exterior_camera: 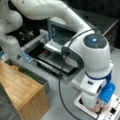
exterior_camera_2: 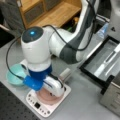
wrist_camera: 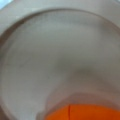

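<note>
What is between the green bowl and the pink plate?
In a front view, the arm's blue wrist part hangs between the green bowl and the pink plate; the end effector is visible over the plate.

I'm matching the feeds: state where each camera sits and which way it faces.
Front view: high, looking down on the arm, black tray and wooden shelf.
Front view: opposite side, looking down on the arm, pink plate and teal bowl.
Wrist view: looking straight down into the pink plate; an orange piece shows, no fingers.
Shared: arm, plate, tray.
</note>
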Motion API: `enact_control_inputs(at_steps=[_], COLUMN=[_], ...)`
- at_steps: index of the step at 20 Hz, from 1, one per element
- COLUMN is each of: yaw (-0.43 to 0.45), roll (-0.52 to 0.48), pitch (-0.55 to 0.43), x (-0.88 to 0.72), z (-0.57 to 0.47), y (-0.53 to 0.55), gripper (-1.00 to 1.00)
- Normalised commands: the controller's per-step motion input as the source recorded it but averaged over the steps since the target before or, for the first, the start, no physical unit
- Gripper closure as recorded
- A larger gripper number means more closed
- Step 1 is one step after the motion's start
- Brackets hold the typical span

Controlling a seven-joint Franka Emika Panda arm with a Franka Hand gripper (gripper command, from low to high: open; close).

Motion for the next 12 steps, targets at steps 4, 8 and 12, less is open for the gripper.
enact_control_inputs(at_steps=[4, 8, 12], yaw=[0.198, 0.189, 0.121], roll=[-0.125, -0.061, 0.010], pitch=[-0.025, 0.015, 0.059], x=[0.05, 0.13, 0.20], z=[0.16, 0.15, 0.15], y=[-0.38, -0.53, -0.52], gripper=[-1.00, -1.00, -1.00])
